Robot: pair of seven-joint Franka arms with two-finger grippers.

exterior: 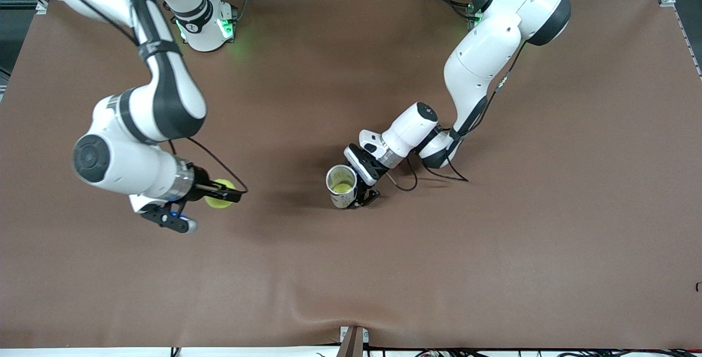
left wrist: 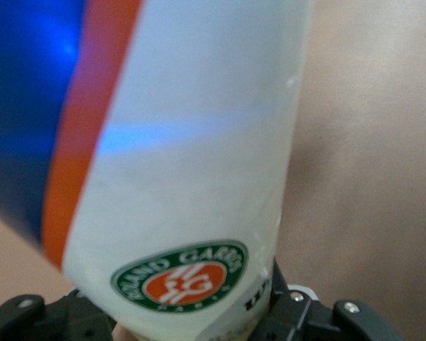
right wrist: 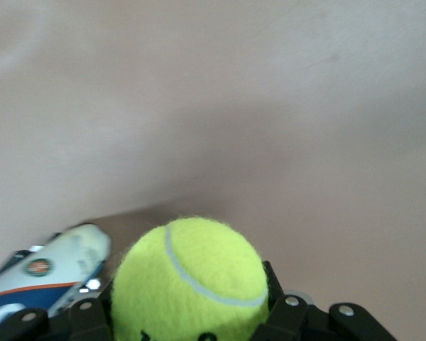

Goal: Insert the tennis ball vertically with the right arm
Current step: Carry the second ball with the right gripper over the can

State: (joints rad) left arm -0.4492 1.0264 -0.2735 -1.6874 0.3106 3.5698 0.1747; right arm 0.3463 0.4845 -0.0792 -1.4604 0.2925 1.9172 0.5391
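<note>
With the right end effector [exterior: 222,193] gripping the tennis ball [exterior: 218,194] at the frame's lower left, carry it above the open can [exterior: 342,186] at the centre, clasped upright on the counter [exterior: 493,247] by the left end effector [exterior: 366,195], and lower it straight down.

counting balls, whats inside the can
Looking down into the can, held by the left gripper, one yellow-green ball shows. Anything under it is hidden.

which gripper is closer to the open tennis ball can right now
Left. The left gripper is clamped on the can at mid-table. The right gripper holds a tennis ball well off toward the right arm's end of the table.
</note>
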